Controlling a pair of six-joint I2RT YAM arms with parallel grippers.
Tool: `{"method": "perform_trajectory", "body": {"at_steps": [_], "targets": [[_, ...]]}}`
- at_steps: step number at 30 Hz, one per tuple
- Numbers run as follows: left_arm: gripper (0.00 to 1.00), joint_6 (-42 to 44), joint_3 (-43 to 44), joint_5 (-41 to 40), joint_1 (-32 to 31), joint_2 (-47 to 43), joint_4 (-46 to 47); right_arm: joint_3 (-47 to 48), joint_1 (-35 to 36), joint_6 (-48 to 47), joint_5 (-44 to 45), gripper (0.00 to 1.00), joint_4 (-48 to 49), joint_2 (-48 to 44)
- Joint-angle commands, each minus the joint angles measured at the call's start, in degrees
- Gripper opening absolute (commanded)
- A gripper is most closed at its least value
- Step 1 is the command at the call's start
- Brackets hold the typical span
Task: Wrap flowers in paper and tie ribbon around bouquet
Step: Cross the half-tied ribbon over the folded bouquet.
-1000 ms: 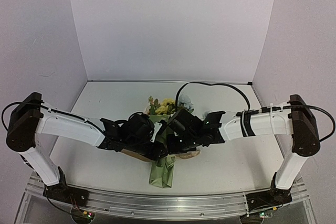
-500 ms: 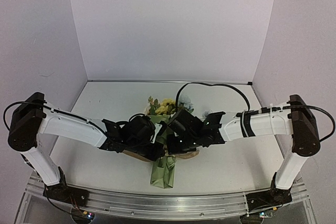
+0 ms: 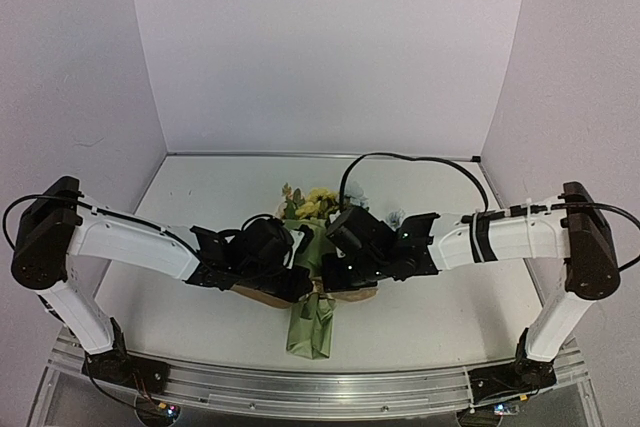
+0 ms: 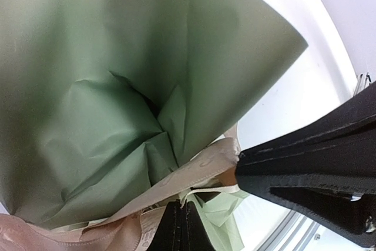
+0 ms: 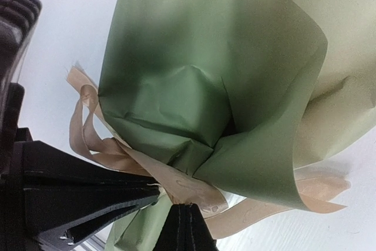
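Ribbon [image 4: 200, 166] pinched from both sides over the bouquet [image 3: 308, 325].
The bouquet lies mid-table [image 3: 200, 197], flowers [image 3: 315, 202] toward the far wall, green paper [image 5: 176, 86] tail toward the arms. The left gripper [image 4: 176, 218] and right gripper [image 5: 188, 218] meet above it, each clamped on the tan ribbon.

A white table [image 3: 200, 197] forms the base of a small booth, its surface matte and evenly lit. A plain back wall [image 3: 320, 47] rises from the table's far edge, white with a faint lavender tint and brightest toward its middle. The left wall [image 3: 60, 67] and the right wall [image 3: 590, 67] angle outward toward the camera, both a shade greyer and more lilac. A ribbed aluminium rail [image 3: 330, 387] runs along the table's near edge
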Motion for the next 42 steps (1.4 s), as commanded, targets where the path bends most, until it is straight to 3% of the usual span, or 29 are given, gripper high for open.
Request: {"method": "perform_trajectory", "body": {"at_steps": [1,19,25,37,42], "targets": [[0.00,-0.9,0.4,-1.4,0.5,-1.4,1.4,-0.1,0.4,-1.0,0.1,0.00,1.4,-2.1],[0.00,-4.0,0.6,0.4,1.1,3.2,7.9,-1.6,1.0,-0.3,-4.0,0.00,5.6,-2.7],[0.00,-6.7,-0.8,-2.5,1.1,4.5,12.4,-3.2,1.1,1.4,-5.8,0.00,7.9,-1.6],[0.00,-8.0,-3.2,-2.5,1.2,5.9,18.3,-6.4,1.0,2.9,-4.0,0.00,9.0,-3.3],[0.00,-7.8,-4.0,-2.7,1.2,5.4,19.2,-5.4,1.0,2.1,-3.1,0.16,7.6,-5.2]]}}
